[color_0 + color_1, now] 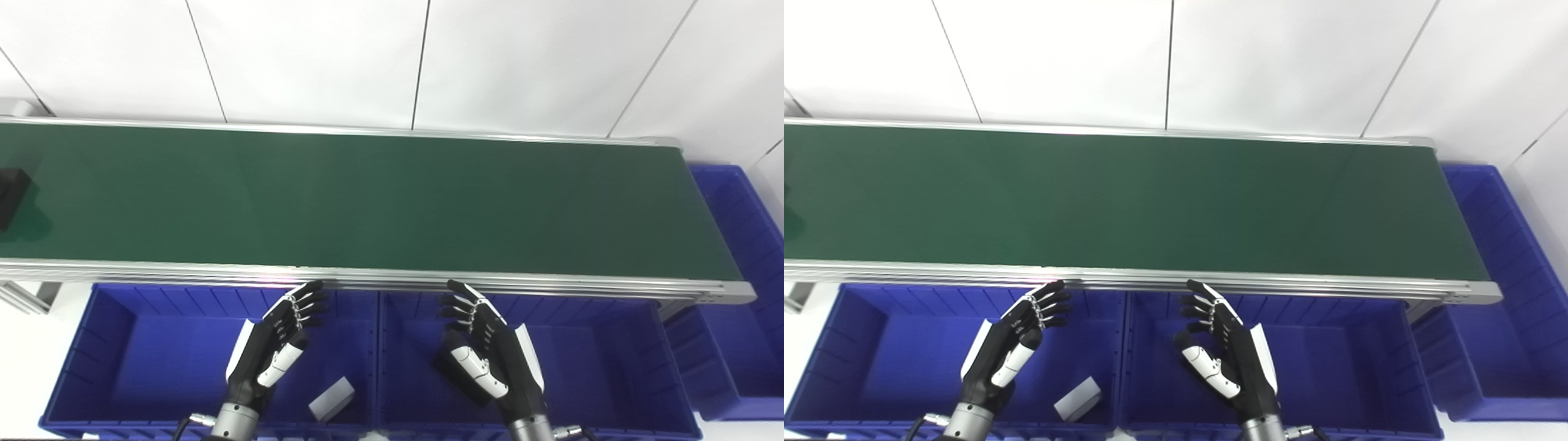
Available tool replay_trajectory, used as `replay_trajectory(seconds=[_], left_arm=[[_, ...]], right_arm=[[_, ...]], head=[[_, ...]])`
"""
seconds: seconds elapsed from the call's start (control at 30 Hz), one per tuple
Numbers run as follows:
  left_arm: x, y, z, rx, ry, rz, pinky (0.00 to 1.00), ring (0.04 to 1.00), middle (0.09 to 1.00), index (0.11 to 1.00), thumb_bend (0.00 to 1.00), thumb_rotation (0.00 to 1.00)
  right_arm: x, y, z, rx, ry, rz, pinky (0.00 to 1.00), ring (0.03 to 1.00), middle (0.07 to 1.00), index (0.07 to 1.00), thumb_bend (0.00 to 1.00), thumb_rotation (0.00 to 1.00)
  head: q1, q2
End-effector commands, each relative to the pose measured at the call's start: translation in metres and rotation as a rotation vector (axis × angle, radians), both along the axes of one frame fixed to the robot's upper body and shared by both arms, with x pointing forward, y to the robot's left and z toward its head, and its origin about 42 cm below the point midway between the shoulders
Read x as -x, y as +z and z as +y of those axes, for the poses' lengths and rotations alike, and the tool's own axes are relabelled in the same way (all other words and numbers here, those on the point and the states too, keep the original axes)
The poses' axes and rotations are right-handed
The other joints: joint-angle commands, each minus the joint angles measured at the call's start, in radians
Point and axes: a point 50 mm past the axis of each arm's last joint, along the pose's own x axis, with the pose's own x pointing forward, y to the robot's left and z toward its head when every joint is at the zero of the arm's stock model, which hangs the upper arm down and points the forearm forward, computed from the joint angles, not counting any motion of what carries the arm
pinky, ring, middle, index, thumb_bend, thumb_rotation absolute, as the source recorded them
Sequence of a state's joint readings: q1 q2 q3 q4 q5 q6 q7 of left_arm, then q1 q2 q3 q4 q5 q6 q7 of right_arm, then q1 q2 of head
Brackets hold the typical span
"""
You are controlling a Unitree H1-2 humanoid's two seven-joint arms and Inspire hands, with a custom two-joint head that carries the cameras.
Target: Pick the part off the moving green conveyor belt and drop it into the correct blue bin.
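below the belt (367,196) edge, left hand (278,343) and right hand (487,349) hover wide, empty.

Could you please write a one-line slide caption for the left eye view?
Both open hands, left and right, wait over blue plastic bins as a black block enters the green conveyor belt.
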State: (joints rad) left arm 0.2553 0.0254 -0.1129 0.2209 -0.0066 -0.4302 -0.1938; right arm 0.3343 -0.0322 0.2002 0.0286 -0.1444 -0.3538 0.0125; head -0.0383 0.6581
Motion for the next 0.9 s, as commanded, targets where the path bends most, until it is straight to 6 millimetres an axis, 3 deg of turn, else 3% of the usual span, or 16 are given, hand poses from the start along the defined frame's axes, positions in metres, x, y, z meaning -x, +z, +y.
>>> replay_trajectory(seconds=[0.0,0.5,0.87], left_arm=[[-0.0066,0.0083,-0.0007,0.002,-0.002,-0.065,0.7,0.756,0.795,0.825,0.82,0.78],[-0.0059,0.0058,-0.0028,0.003,-0.006,-0.056,0.71,0.768,0.801,0.822,0.82,0.78],[-0.0073,0.0021,-0.0073,0.006,-0.006,-0.043,0.72,0.767,0.797,0.815,0.83,0.76]], right_arm=[[-0.0034,0.009,0.0031,-0.025,-0.006,-0.073,0.64,0.728,0.771,0.847,0.54,0.65],[-0.0028,0.0062,0.0008,-0.029,-0.004,-0.075,0.64,0.733,0.775,0.849,0.54,0.66],[-0.003,0.0046,-0.0024,-0.019,-0.006,-0.068,0.65,0.731,0.779,0.854,0.52,0.65]], head=[[0.001,0.001],[0.028,-0.013],[0.07,-0.048]])
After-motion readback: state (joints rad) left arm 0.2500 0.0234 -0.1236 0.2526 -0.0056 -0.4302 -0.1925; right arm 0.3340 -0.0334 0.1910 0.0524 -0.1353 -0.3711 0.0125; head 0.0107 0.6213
